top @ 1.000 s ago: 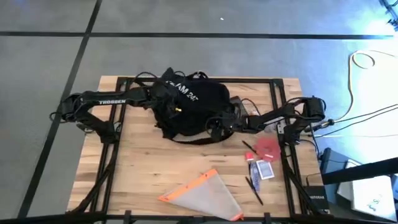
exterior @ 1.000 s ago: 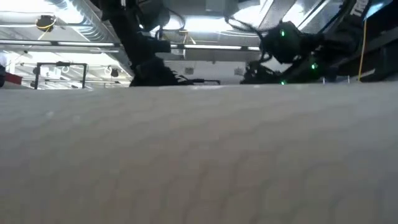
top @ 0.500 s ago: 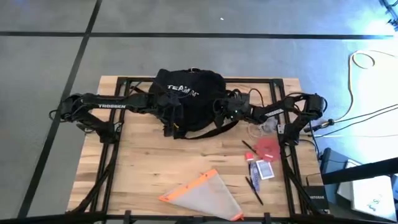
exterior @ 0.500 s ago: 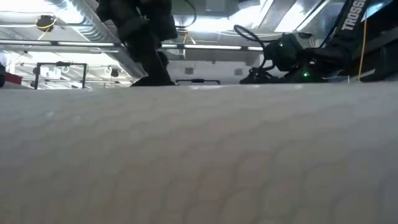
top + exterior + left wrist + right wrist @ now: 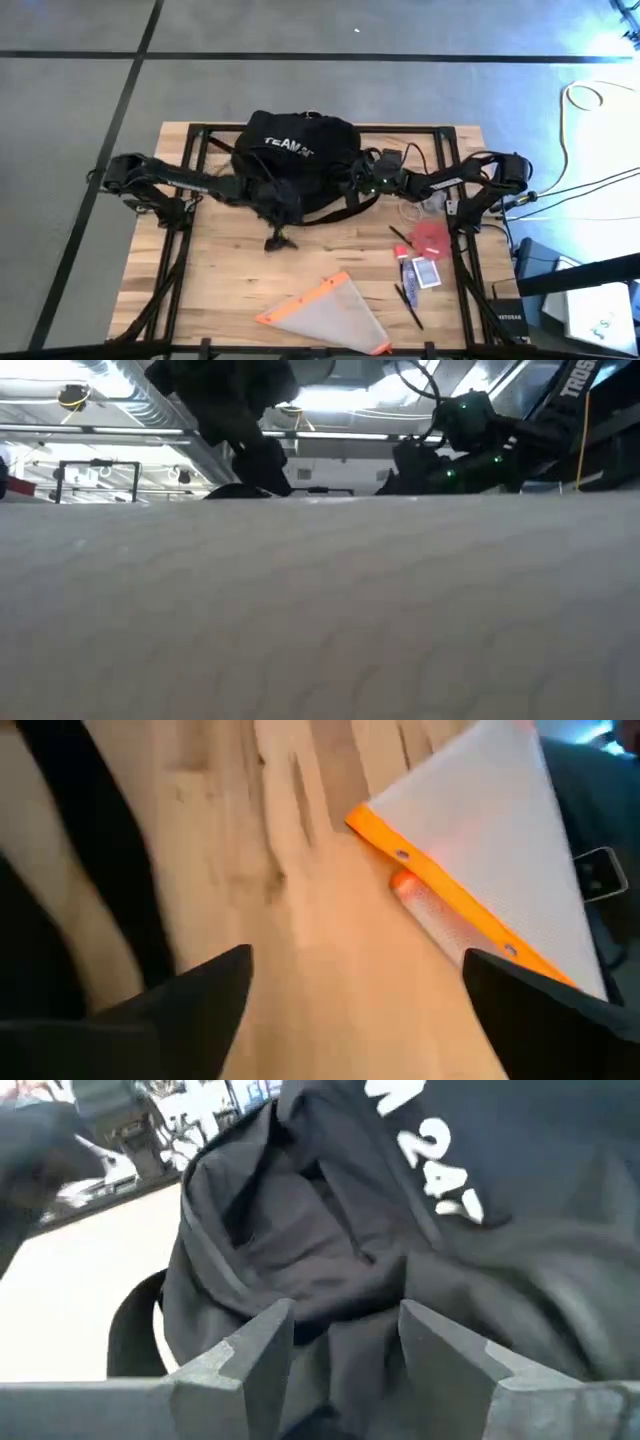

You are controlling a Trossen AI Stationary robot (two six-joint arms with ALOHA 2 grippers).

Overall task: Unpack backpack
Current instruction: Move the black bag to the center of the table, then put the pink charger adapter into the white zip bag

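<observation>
**Two arms work at the black backpack**

The right end effector (image 5: 335, 1345) sits just beside the backpack (image 5: 295, 160), on the side nearest the red piece. Its two fingers (image 5: 245, 1350) stand a little apart with black cloth bunched between them. They look like they are closing on a fold of the bag, but I cannot tell if they really pinch it. My guess is that this arm wants to hold the cloth so the bag's mouth can be pulled open.

The left end effector (image 5: 275, 215) is at the backpack's near edge, on the side toward the mesh pouch. Its fingers (image 5: 190, 1005) are spread wide and hold nothing. Between them only bare wood and the pouch show. A broad black strap runs along the bag near this arm. I think the arm waits here, low and open, ready to reach for the bag or for what comes out.

The backpack lies flat on the far middle of the table (image 5: 230, 280), white letters facing up, with both arms touching or nearly touching it.

Well apart from the backpack, at the table's near edge, lies the see-through mesh pouch with orange trim (image 5: 335, 315). To the backpack's right are small things: a red piece (image 5: 432, 238), a small card box (image 5: 427, 275) and dark pens (image 5: 408, 298). They look set aside, out of the way.
</observation>
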